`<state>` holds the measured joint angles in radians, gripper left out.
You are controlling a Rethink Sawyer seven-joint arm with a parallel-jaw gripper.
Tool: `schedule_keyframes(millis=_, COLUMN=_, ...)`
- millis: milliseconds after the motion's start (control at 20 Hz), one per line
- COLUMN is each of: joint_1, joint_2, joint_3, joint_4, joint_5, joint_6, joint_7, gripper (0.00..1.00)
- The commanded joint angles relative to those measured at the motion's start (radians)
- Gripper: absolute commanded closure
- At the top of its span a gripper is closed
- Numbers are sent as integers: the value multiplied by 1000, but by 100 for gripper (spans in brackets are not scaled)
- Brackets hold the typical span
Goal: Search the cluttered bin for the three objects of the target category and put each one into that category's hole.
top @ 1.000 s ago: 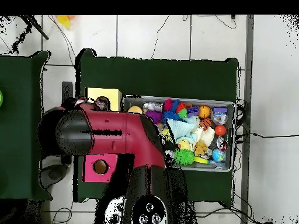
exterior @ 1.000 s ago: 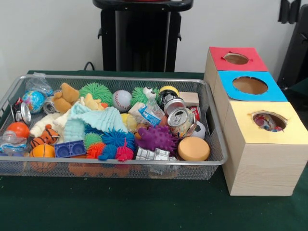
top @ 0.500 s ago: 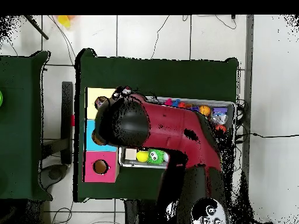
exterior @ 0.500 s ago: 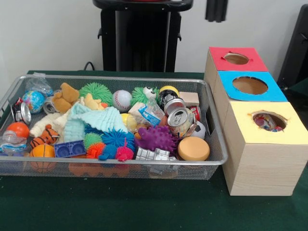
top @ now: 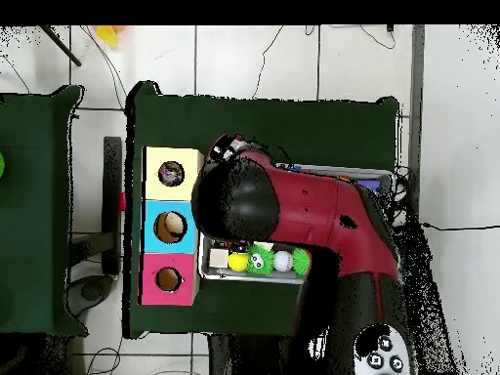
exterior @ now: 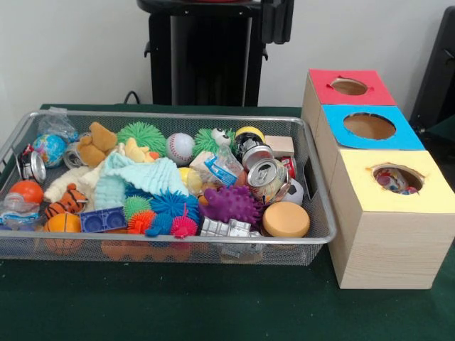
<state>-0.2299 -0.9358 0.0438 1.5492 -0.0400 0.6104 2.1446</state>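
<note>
Meanwhile, the arm (top: 293,210) has swung from the boxes over the wire bin (exterior: 316,206); the end effector (exterior: 277,20) hangs above its end by the boxes, grip unclear to us, target category undetermined.

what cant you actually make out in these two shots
- Gripper: in the front view only a dark part shows at the top edge, cut off; open or shut cannot be told.
- Bin: in the overhead view the red arm covers most of it.
- Yellow box's hole: something colourful lies inside, too small and shadowed to identify.
- Toys low in the bin: front view, buried under the pile and blurred by the mesh wall.
</note>
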Motion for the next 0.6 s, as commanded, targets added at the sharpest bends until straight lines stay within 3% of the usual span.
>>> schedule_keyframes(millis=50, joint_1=-22, joint_2=31, joint_3=131, joint_4=84, joint_5=-76, joint_6=-75, joint_7=-133, gripper=100)
schedule_keyframes(millis=300, joint_1=-10, joint_2=35, joint_3=121, joint_4=88, joint_5=-107, joint_6=-131, joint_7=-78, gripper=100)
schedule_keyframes(millis=600, joint_1=-30, joint_2=39, joint_3=139, joint_4=89, joint_5=-107, joint_6=-123, joint_7=-70, gripper=100)
